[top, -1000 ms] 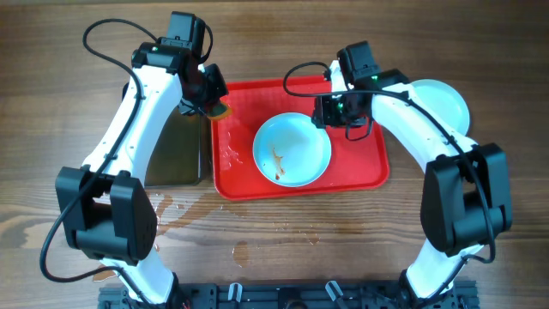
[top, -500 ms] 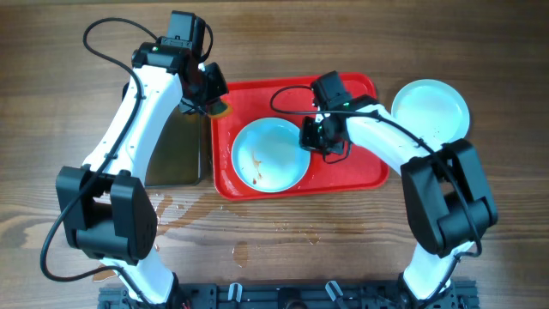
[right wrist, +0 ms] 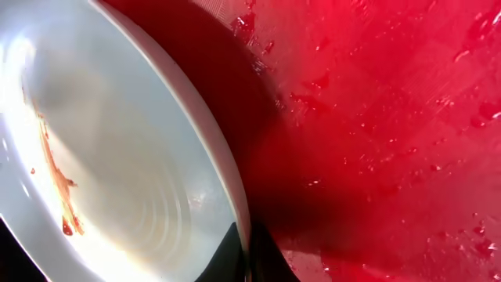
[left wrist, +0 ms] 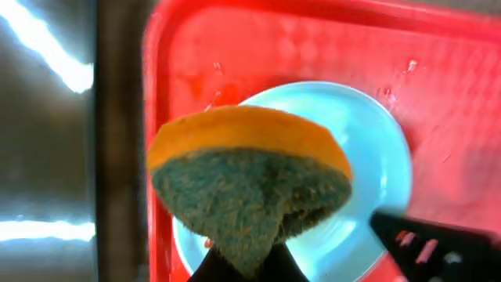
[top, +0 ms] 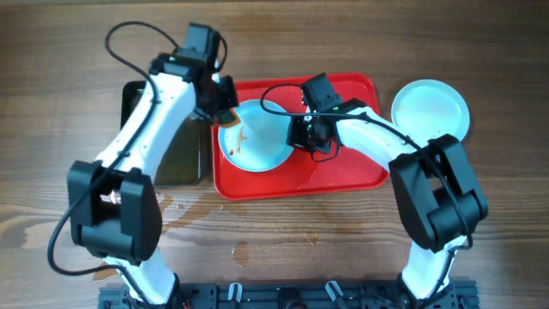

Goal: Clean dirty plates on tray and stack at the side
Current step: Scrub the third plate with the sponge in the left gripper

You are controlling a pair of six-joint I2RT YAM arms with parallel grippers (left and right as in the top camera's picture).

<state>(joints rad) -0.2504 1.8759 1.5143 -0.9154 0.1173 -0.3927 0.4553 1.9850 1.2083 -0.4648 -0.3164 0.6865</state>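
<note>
A pale aqua dirty plate (top: 257, 142) with a brown smear (right wrist: 59, 180) stands tilted over the left half of the red tray (top: 360, 167). My right gripper (top: 302, 136) is shut on its right rim; in the right wrist view the jaws (right wrist: 244, 251) pinch the thin edge of the plate (right wrist: 117, 141) above the wet tray (right wrist: 376, 117). My left gripper (top: 225, 107) is shut on an orange and green sponge (left wrist: 250, 180), which hovers over the plate's (left wrist: 368, 157) left side. Whether the sponge touches the plate I cannot tell. A second plate (top: 431, 107) lies on the table to the right of the tray.
A narrow black pan (top: 176, 146) lies just left of the tray, under the left arm. Water drops (top: 240, 253) spot the wooden table in front of the tray. The right arm's black finger (left wrist: 438, 243) shows at the lower right of the left wrist view.
My right gripper has closed on the plate's rim, dragged it leftward and tilted it up. The left arm has moved only slightly; the plate has come under the sponge.
</note>
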